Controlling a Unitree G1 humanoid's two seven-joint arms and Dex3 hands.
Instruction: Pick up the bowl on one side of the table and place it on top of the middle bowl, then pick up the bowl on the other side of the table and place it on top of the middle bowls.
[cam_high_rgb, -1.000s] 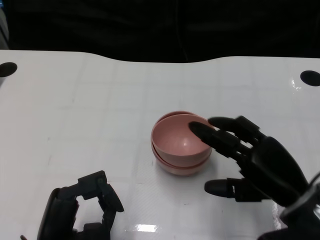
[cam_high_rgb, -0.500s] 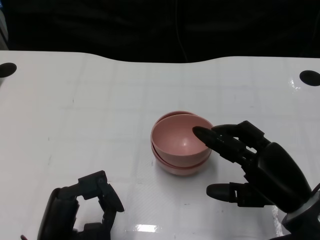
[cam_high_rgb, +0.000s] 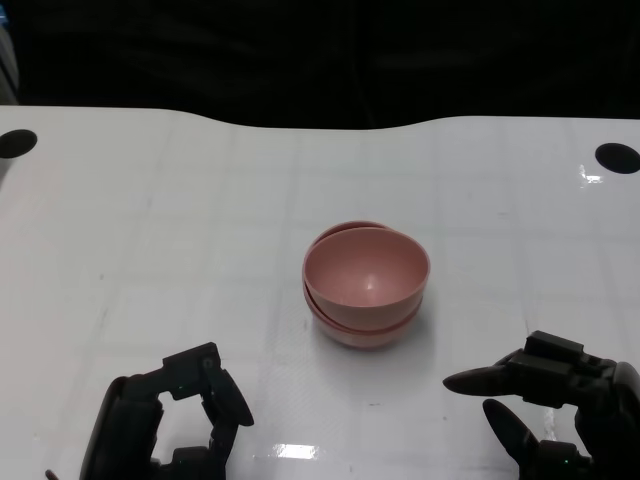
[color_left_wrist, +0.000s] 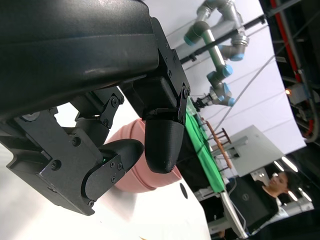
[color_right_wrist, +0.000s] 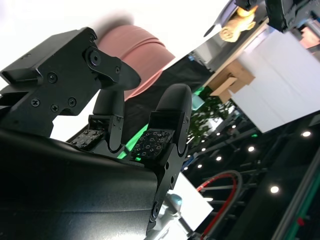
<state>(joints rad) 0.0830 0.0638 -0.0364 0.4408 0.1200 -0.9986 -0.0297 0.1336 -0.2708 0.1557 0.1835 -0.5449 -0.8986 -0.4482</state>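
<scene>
Left hand: at the lower left of the head view, resting low over the white table; its black fingers are curled inward with nothing between them; it sits well apart from the bowls, to their left and nearer the robot; in the left wrist view the curled fingers frame a slice of the pink stack behind them.

Stack of bowls: near the middle of the table, between the two hands and farther from the robot than either; matte salmon-pink, round and deep, with smooth plain walls; the rims are nested one inside another and slightly offset, so a thin crescent of a lower rim peeks out along the far left edge and another band shows under the near edge; the top bowl's hollow faces up and holds nothing; a faint sheen lies at its bottom; in the right wrist view the stack shows as a ribbed pink shape beyond the fingers.

Right hand: at the lower right of the head view; its fingers are parted and stretched toward the picture's left, gripping nothing; it is clear of the bowls, not touching them.

Table holes: one dark round hole at the far left edge; another at the far right.
</scene>
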